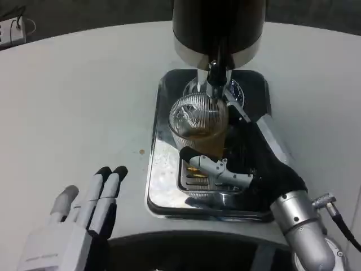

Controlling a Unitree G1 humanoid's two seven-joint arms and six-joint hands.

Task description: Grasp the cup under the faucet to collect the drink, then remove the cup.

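Note:
A ribbed clear glass cup with amber drink in its lower part is held up above the drip tray, right under the faucet of the dark dispenser. My right hand wraps around the cup from the right and front, its fingers curled against the glass. My left hand is held above the white table at the lower left, fingers stretched out and apart, holding nothing.
The shiny metal drip tray has a slotted grate in front of the cup. A small brown spot marks the table left of the tray. A white power strip lies at the far left corner.

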